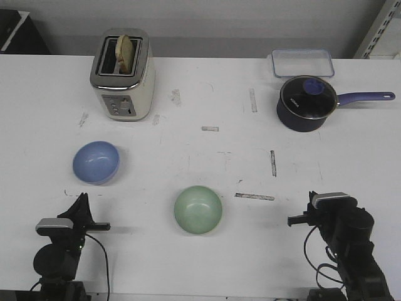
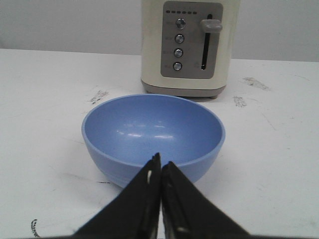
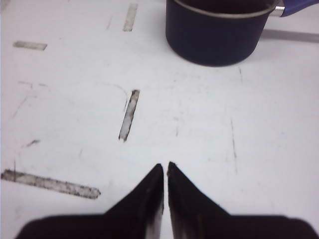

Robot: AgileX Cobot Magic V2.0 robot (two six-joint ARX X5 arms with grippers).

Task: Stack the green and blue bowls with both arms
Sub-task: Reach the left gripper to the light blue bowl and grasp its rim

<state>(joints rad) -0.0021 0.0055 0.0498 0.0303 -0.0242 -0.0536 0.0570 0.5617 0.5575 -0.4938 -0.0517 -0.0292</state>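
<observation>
The periwinkle blue bowl (image 1: 96, 162) sits upright on the white table at the left, in front of the toaster. Nearer the front, at the middle, stands the mint green bowl (image 1: 198, 209), also upright and empty. My left gripper (image 1: 81, 199) is low at the front left, just short of the blue bowl (image 2: 149, 124). In the left wrist view this gripper (image 2: 160, 160) is shut and empty, its tips close to the bowl's near rim. My right gripper (image 1: 311, 199) is at the front right, well right of the green bowl. It (image 3: 164, 167) is shut on nothing over bare table.
A cream toaster (image 1: 122, 75) with bread in its slot stands at the back left. A dark navy saucepan (image 1: 306, 103) with a glass lid and a long handle sits at the back right, with a clear lidded container (image 1: 302, 63) behind it. Tape marks dot the table (image 1: 207, 163).
</observation>
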